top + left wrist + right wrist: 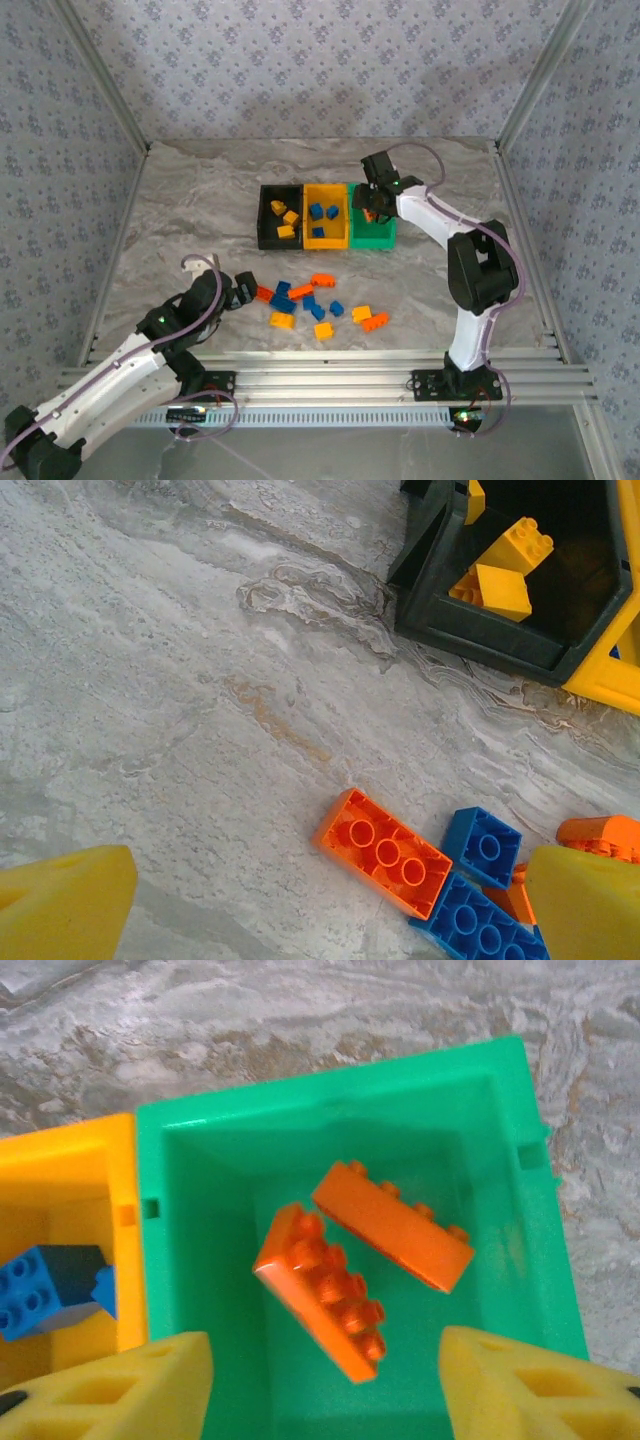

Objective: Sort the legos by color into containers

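The containers are three joined bins: black, yellow and green. My right gripper hangs open over the green bin. A blurred orange lego sits between and below its pads, touching neither. A second orange lego lies in that bin. My left gripper is open low over the table, just short of an upside-down orange lego that touches two blue legos. Several loose legos in orange, blue and yellow lie at the table's front.
Yellow legos lie in the black bin. The yellow bin holds blue legos. Aluminium frame posts stand at the table's corners, and a rail runs along the near edge.
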You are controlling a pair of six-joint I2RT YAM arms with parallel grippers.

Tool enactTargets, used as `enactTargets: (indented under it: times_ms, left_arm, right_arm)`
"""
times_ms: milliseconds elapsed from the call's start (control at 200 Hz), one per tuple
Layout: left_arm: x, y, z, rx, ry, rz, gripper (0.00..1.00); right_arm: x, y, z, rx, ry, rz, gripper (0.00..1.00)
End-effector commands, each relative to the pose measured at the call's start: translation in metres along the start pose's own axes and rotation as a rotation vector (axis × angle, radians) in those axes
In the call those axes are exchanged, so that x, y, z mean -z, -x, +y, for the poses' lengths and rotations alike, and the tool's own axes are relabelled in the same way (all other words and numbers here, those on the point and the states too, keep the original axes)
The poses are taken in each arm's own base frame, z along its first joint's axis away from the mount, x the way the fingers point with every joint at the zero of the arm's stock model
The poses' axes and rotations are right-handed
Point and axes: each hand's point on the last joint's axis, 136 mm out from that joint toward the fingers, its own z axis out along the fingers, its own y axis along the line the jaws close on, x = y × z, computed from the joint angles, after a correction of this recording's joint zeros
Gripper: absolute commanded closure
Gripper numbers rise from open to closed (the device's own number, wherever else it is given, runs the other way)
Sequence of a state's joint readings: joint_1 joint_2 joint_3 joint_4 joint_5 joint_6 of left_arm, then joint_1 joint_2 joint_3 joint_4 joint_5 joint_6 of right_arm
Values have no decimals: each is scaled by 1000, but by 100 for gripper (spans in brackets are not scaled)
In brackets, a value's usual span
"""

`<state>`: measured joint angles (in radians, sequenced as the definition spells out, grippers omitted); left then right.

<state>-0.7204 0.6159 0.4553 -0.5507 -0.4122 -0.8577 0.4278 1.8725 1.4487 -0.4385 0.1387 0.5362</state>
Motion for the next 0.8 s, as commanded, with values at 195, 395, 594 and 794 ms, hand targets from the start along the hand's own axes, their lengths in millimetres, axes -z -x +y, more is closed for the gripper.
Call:
enactTargets:
  times_ms: [195, 395, 594, 794]
  left_arm:
    - [-16, -3, -18, 30, -46, 107, 0]
    - [-46, -12, -28, 192, -33, 180, 5]
    - [-60, -20, -26, 363, 94, 249, 15]
    - [-66, -34, -14, 523, 220, 289, 12]
  right_arm:
    - [62, 5, 31, 11, 132, -115, 30]
    - [84, -18, 30, 28, 151, -148, 30]
    - [94, -31, 11, 27, 131, -161, 29]
    - [104, -30, 2, 25, 123, -194, 30]
